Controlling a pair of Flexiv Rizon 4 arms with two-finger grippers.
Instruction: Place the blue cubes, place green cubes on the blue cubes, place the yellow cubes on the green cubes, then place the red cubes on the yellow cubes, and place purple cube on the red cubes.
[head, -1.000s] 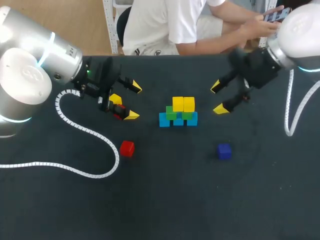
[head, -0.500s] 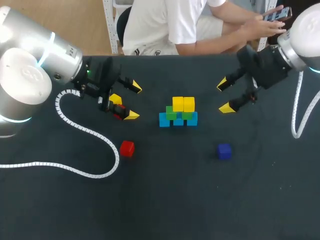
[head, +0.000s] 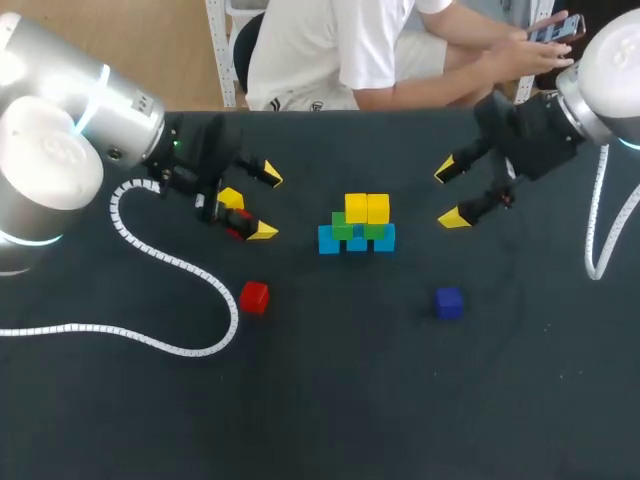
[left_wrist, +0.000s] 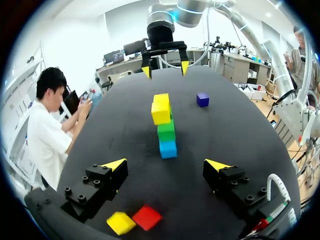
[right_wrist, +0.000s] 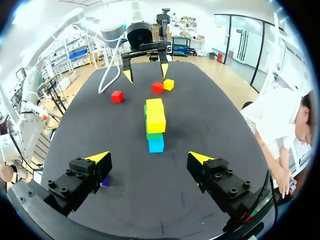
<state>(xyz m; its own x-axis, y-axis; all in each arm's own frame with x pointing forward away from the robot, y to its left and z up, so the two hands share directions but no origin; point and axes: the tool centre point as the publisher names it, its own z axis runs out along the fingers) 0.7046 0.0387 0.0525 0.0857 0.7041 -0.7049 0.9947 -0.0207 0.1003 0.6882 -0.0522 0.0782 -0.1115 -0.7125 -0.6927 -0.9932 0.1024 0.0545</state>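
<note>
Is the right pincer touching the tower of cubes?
Apart. The head view shows bare table between the right pincer and the tower of cubes. The right wrist view also shows the tower well ahead of it.

Table (head: 330, 400): matt, dark, cloth-like. Stacked cubes (head: 366, 209): smooth, matt. Left arm (head: 90, 100): satin silver shell. Cable (head: 235, 315): ribbed white plastic.

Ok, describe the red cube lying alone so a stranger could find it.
From the cube stack mid-table, look toward my left arm. The red cube sits alone by the bend of the white coiled cable. The other red cube lies beside a yellow cube under the left hand.
</note>
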